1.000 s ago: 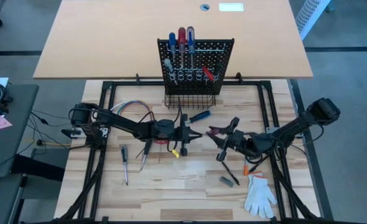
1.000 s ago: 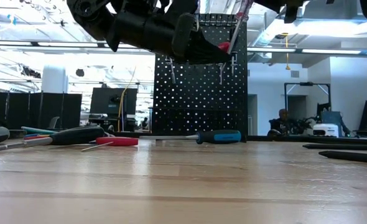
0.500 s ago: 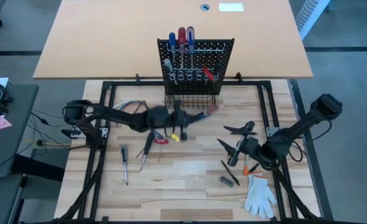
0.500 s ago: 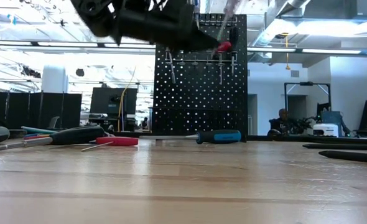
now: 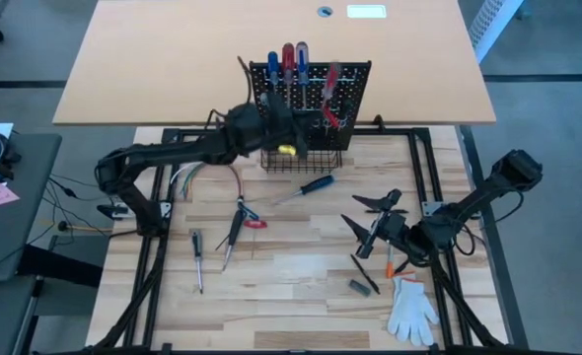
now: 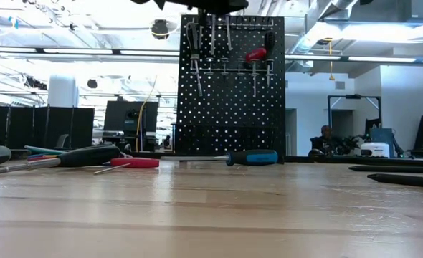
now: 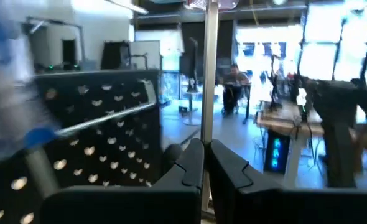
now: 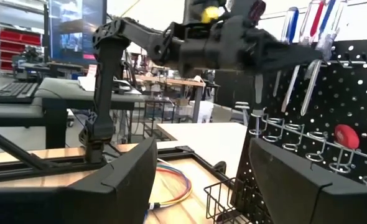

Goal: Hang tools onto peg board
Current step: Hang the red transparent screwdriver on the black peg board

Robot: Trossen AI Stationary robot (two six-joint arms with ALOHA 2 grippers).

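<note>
The black peg board (image 5: 355,89) stands upright at the table's far edge, with several screwdrivers hanging in its silver rings and a wire basket (image 5: 301,158) at its base. My left gripper (image 5: 311,116) is raised in front of the board's upper part and is shut on a red-handled screwdriver (image 5: 330,79). My right gripper (image 5: 375,222) hovers open over the table's right half with nothing between its fingers (image 8: 295,180). More tools lie flat on the table: a blue-handled screwdriver (image 5: 311,185), a black and a red one (image 5: 240,227), and a small one (image 5: 196,258). My left gripper pinches the screwdriver's thin metal shaft (image 7: 208,112) between its two fingers. The fingers reach about level toward the board and lie across the shaft. The screwdriver stands upright, handle (image 8: 331,18) up, lifted clear of the table. Whether it touches the board I cannot tell.
A loop of coloured wires (image 5: 212,176) lies at the far left. A white glove (image 5: 409,308), a black tool (image 5: 363,274), an orange one (image 5: 395,264) and a small grey piece (image 5: 358,287) lie near my right gripper. A tan tabletop (image 5: 173,59) lies behind the board.
My left gripper has risen from the table's middle and swung toward the far edge, up to the peg board, carrying the red-handled screwdriver. The screwdriver has stayed roughly upright, handle up. My right gripper has drawn back a little toward the right edge.
</note>
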